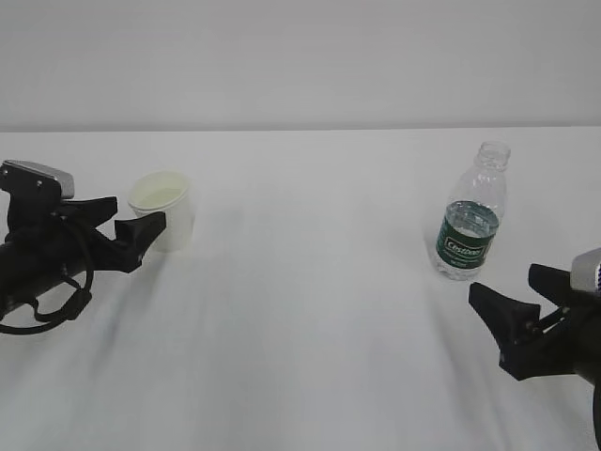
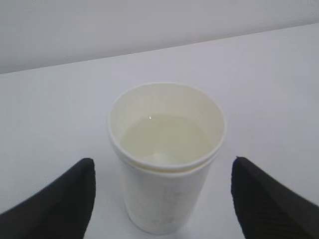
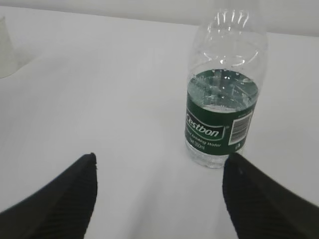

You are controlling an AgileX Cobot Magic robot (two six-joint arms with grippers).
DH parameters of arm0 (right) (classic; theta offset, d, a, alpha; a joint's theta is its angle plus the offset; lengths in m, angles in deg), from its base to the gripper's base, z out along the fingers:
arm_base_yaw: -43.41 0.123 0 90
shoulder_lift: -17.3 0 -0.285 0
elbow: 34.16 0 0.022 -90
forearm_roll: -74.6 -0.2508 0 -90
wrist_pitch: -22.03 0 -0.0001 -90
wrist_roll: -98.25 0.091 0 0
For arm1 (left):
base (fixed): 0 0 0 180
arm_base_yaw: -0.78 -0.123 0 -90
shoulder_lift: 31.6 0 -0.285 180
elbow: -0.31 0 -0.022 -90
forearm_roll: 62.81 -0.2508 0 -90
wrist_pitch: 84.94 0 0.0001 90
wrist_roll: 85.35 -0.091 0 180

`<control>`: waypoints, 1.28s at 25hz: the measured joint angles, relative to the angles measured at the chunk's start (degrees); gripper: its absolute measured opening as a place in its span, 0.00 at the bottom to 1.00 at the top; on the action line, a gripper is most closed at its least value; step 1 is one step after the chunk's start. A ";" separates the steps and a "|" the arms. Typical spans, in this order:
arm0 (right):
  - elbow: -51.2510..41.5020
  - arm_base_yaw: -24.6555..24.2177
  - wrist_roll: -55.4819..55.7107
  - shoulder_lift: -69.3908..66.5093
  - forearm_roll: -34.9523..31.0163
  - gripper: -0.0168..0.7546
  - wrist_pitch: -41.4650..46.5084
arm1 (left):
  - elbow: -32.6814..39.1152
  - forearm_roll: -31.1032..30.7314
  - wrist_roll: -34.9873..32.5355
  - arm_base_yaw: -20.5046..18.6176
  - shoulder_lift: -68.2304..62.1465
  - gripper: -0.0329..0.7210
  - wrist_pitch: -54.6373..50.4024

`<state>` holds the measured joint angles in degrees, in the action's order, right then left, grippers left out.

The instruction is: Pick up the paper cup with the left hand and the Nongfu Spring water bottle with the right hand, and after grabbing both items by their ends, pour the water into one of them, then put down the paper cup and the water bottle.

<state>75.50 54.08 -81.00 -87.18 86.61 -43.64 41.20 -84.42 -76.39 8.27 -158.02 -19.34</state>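
Note:
The off-white paper cup point(image 1: 164, 209) stands upright on the left of the table, holding water point(image 2: 164, 139) to roughly half its height. My left gripper point(image 1: 139, 210) is open. In the left wrist view its black fingertips point(image 2: 82, 174) flank the paper cup point(image 2: 164, 199) without touching it. The C'estbon water bottle point(image 1: 472, 214) stands upright and capless at the right, with water up to the top of its green label point(image 3: 214, 127). My right gripper point(image 1: 502, 279) is open and empty, low and short of the bottle. The bottle stands ahead of its right fingertip point(image 3: 239, 174).
Everything rests on a plain white table point(image 1: 310, 319) with a pale wall point(image 1: 300, 56) behind it. Part of the cup point(image 3: 6, 50) shows at the far left edge of the right wrist view. A wide stretch of table separates cup and bottle.

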 joint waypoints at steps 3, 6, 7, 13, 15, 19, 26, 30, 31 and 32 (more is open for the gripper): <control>-1.23 0.00 1.02 1.29 -0.11 0.78 0.00 | 2.63 1.20 0.00 0.73 2.24 0.85 0.00; -2.35 0.00 1.72 3.05 -0.11 0.78 0.00 | 5.23 2.05 0.00 1.85 4.76 0.84 0.00; -2.70 0.00 2.31 3.88 -0.11 0.78 0.00 | 6.03 2.06 0.00 2.10 5.77 0.84 0.00; -4.49 0.00 3.89 9.74 -0.11 0.78 0.00 | 10.72 3.90 1.21 2.50 12.48 0.83 0.00; -5.00 0.00 4.38 11.80 -0.11 0.78 0.00 | 12.36 4.10 1.44 2.50 14.89 0.83 0.00; -5.22 0.00 6.09 16.11 -0.11 0.78 0.00 | 15.71 4.97 1.57 2.50 20.36 0.83 0.00; -5.22 0.00 8.67 23.07 -0.11 0.78 0.00 | 21.06 6.77 3.04 2.50 30.28 0.83 0.00; -5.45 0.00 8.77 26.26 -0.11 0.78 0.00 | 22.44 8.06 4.44 2.50 36.66 0.83 0.00; -5.45 0.00 8.81 27.00 -0.22 0.78 0.00 | 22.47 8.06 4.57 2.50 38.48 0.83 -0.14; -5.55 0.00 8.81 27.53 -0.30 0.78 0.00 | 22.47 8.06 4.56 2.50 40.30 0.83 -0.69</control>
<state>69.95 54.08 -72.20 -59.65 86.31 -43.64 63.68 -76.35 -71.82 10.77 -117.71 -20.03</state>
